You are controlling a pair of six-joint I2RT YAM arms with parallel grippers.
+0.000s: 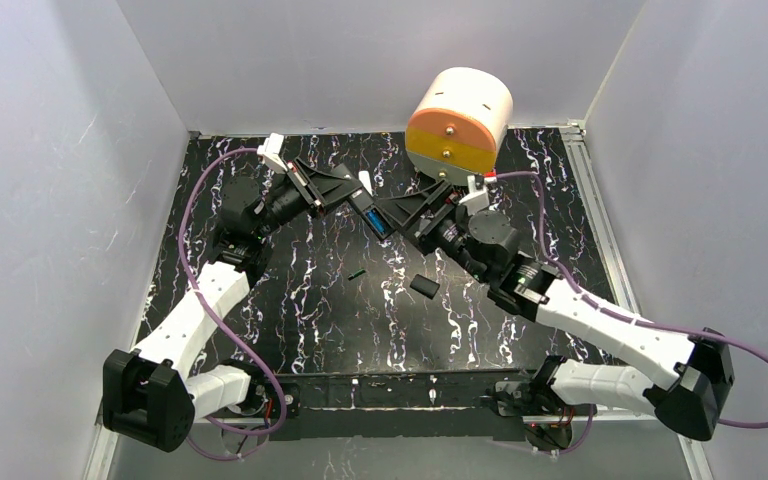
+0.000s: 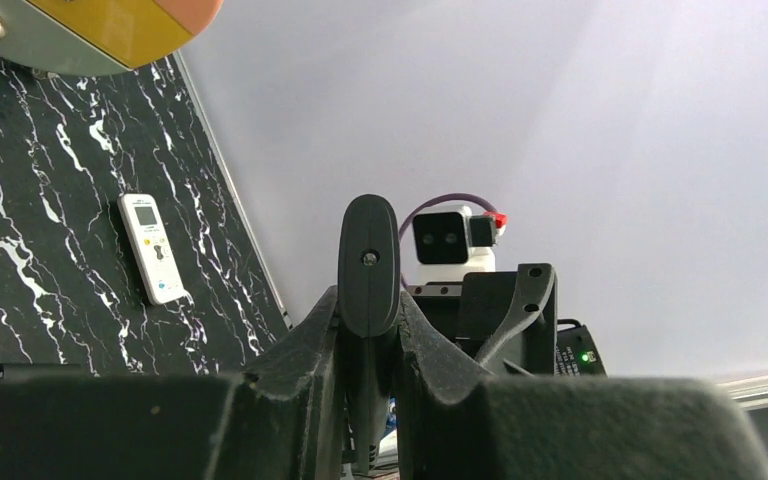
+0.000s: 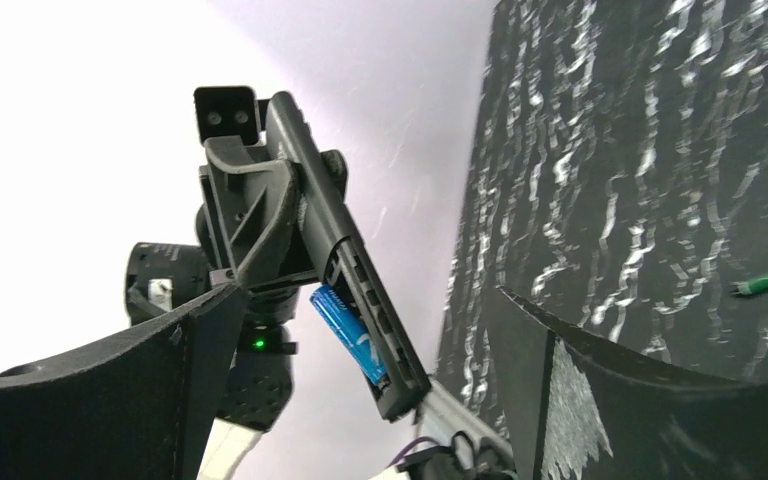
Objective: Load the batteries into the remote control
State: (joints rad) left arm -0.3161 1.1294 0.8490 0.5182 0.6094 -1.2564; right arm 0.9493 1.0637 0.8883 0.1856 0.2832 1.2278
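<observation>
My left gripper (image 1: pixel 343 190) (image 2: pixel 370 325) is shut on a slim black remote (image 1: pixel 365 208) (image 2: pixel 368 255) (image 3: pixel 312 190) and holds it in the air over the table's far middle. The shiny blue battery (image 1: pixel 376 221) (image 3: pixel 348 332) sits in that remote's open compartment. My right gripper (image 1: pixel 405 212) (image 3: pixel 372 300) is open, its jaws wide on either side of the black remote's lower end, not touching it. The dark battery (image 1: pixel 356 272) (image 3: pixel 766 283) lies loose on the table. The white remote control (image 2: pixel 152 248) with a small display lies face up on the table.
A white and orange cylinder (image 1: pixel 458 122) lies on its side at the back right. A small black cover-like piece (image 1: pixel 423 286) lies on the black marbled table (image 1: pixel 300 300). Grey walls close in the table on three sides, with a metal rail (image 1: pixel 590 190) along the right.
</observation>
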